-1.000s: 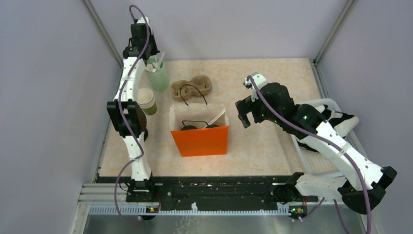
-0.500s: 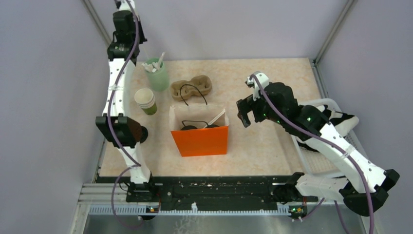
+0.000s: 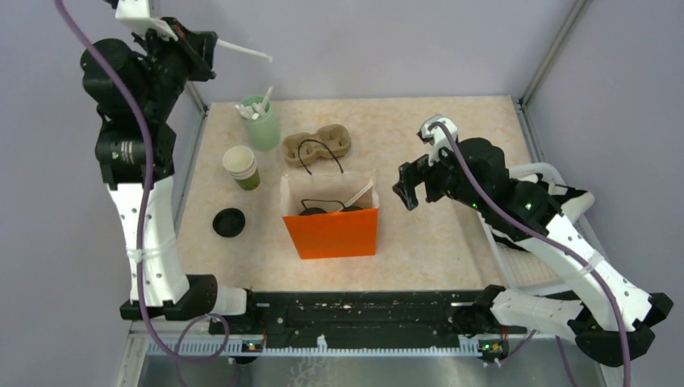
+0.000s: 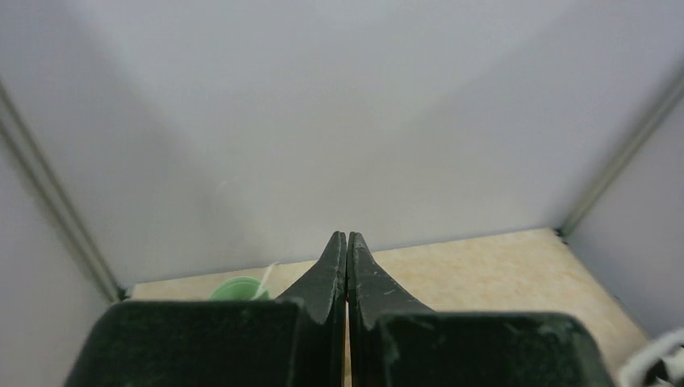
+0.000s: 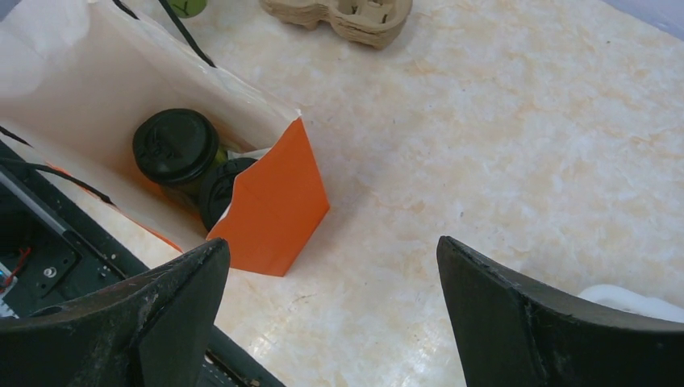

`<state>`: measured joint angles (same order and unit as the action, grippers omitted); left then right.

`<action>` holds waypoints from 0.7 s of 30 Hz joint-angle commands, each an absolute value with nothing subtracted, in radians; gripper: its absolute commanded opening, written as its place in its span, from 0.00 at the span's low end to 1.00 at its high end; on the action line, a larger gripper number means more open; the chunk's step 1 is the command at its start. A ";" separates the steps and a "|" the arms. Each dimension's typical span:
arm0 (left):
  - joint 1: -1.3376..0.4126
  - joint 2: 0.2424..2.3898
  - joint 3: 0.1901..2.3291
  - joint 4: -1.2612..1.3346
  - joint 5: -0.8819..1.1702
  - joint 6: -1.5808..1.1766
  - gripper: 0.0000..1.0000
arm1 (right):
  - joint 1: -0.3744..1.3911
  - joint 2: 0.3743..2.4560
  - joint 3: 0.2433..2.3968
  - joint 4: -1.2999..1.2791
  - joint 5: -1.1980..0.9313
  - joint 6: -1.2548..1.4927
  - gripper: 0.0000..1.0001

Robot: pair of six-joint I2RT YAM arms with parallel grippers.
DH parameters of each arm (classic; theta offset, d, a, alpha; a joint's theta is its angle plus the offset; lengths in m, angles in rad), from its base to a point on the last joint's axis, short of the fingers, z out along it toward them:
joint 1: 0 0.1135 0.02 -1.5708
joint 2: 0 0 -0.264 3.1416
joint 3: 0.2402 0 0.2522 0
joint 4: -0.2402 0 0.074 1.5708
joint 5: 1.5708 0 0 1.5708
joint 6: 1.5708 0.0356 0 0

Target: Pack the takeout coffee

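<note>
Orange bag (image 3: 331,232) stands open at table centre. Inside it the takeout coffee (image 5: 175,147) sits upright, just beside a second black-lidded cup (image 5: 219,193); a white stick (image 3: 362,193) leans toward the bag's 2 o'clock corner. Pale-green cup (image 3: 262,129), at the bag's 11 o'clock, holds white sticks. Right gripper (image 3: 406,189) hovers outside the bag, jaws spread wide and empty; the coffee lies at its 9 o'clock, apart. Left gripper (image 4: 347,238), high at 10 o'clock, is closed; the thin white stick (image 3: 246,52) at its tip is gripped.
</note>
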<state>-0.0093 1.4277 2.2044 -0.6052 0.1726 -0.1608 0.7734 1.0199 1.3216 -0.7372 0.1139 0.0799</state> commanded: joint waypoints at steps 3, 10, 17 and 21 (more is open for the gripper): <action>-0.006 1.393 2.280 -0.830 0.525 -0.248 0.00 | 0.760 1.009 1.318 -0.687 0.070 0.139 0.99; -0.007 1.299 2.248 -0.876 0.718 -0.309 0.00 | 0.760 1.015 1.312 -0.682 0.051 0.177 0.99; -0.006 1.234 2.105 -0.849 0.863 -0.356 0.00 | 0.761 1.021 1.310 -0.689 0.038 0.183 0.99; -0.007 1.201 1.985 -0.836 0.882 -0.374 0.00 | 0.760 1.008 1.301 -0.698 0.040 0.183 0.99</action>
